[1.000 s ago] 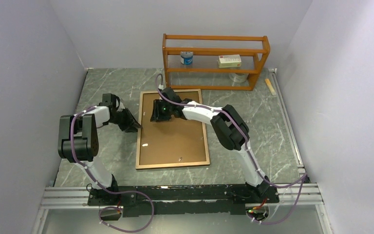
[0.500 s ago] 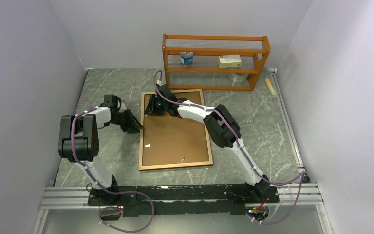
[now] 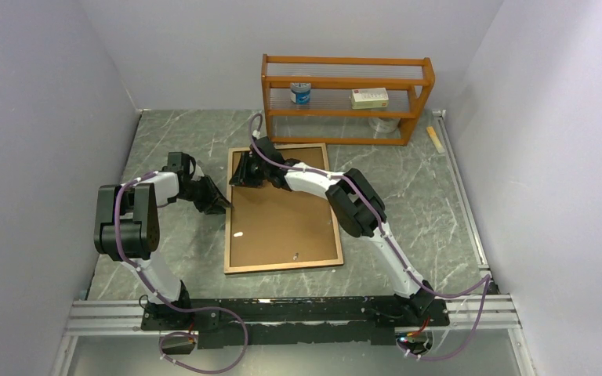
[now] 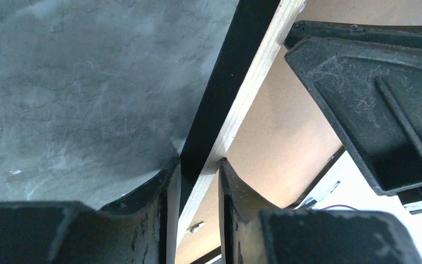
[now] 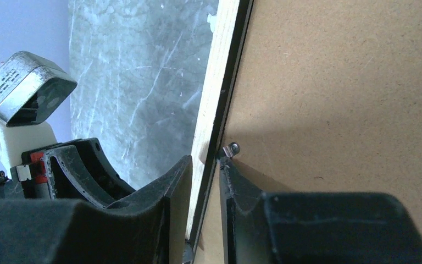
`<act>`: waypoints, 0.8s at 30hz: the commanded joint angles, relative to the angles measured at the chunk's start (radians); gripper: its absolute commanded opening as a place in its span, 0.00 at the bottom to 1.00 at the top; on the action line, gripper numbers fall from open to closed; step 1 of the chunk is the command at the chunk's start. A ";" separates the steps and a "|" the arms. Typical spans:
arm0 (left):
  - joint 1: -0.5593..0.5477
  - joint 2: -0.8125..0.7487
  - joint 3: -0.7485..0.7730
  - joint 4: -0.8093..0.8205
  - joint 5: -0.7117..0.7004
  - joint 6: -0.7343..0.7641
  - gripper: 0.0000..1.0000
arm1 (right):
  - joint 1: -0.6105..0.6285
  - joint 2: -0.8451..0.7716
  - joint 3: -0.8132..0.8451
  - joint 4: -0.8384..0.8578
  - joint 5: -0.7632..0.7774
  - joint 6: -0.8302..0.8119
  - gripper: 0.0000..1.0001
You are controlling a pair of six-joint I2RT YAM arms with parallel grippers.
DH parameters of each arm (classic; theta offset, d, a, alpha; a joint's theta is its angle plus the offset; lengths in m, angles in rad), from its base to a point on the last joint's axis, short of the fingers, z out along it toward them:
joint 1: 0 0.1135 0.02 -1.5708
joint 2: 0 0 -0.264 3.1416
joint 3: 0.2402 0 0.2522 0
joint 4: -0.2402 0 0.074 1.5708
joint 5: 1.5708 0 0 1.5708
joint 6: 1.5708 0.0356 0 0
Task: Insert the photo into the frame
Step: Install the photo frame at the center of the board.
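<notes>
The frame (image 3: 282, 266) lies back side up on the marble table, its light wood rim around a brown cardboard backing sheet (image 3: 282, 219). My left gripper (image 3: 218, 205) is shut on the frame's left rail. In the left wrist view my left gripper (image 4: 198, 170) straddles the black and pale wood rail (image 4: 247, 82). My right gripper (image 3: 239, 174) grips the same rail nearer the far left corner. In the right wrist view my right gripper (image 5: 204, 165) pinches the rail (image 5: 214, 82) beside a small metal tab (image 5: 232, 148). The photo is hidden.
An orange-brown shelf rack (image 3: 345, 61) stands at the back with a can (image 3: 301, 92) and a box (image 3: 369, 98) on it. A pale wooden stick (image 3: 436, 141) lies at the back right. Walls close in on both sides.
My right gripper has moved left and farther back, off the backing sheet onto the frame's left rail. The frame's near end has shifted slightly right. The left arm has barely moved.
</notes>
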 commanded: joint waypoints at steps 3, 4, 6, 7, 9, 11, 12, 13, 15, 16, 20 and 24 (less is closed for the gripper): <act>-0.029 0.054 -0.058 -0.075 -0.048 -0.007 0.19 | 0.004 0.008 -0.027 0.059 0.051 0.010 0.28; -0.029 0.055 -0.059 -0.075 -0.048 -0.009 0.19 | 0.004 0.006 -0.034 0.068 0.062 0.008 0.28; -0.029 0.056 -0.060 -0.073 -0.045 -0.011 0.19 | 0.004 0.006 -0.042 0.084 0.075 0.002 0.28; -0.030 0.059 -0.060 -0.073 -0.045 -0.011 0.19 | 0.004 0.008 -0.043 0.092 0.080 0.000 0.28; -0.031 0.060 -0.057 -0.074 -0.046 -0.010 0.19 | 0.004 0.013 -0.041 0.108 0.085 -0.003 0.28; -0.031 0.062 -0.055 -0.075 -0.045 -0.011 0.19 | 0.004 0.017 -0.037 0.114 0.080 -0.002 0.28; -0.031 0.063 -0.053 -0.077 -0.045 -0.011 0.19 | 0.004 0.013 -0.035 0.113 0.080 -0.004 0.28; -0.031 0.063 -0.051 -0.079 -0.046 -0.008 0.19 | 0.004 0.009 -0.038 0.116 0.078 -0.006 0.29; -0.031 0.061 -0.048 -0.082 -0.049 -0.009 0.19 | 0.004 -0.014 -0.057 0.128 0.074 -0.012 0.30; -0.032 0.060 -0.045 -0.085 -0.050 -0.010 0.20 | 0.003 -0.034 -0.068 0.134 0.071 -0.015 0.31; -0.031 0.032 -0.032 -0.105 -0.056 -0.016 0.26 | -0.003 -0.170 -0.161 0.157 0.061 -0.047 0.38; -0.031 -0.022 -0.012 -0.119 -0.065 -0.019 0.39 | -0.015 -0.315 -0.241 0.066 0.103 -0.079 0.44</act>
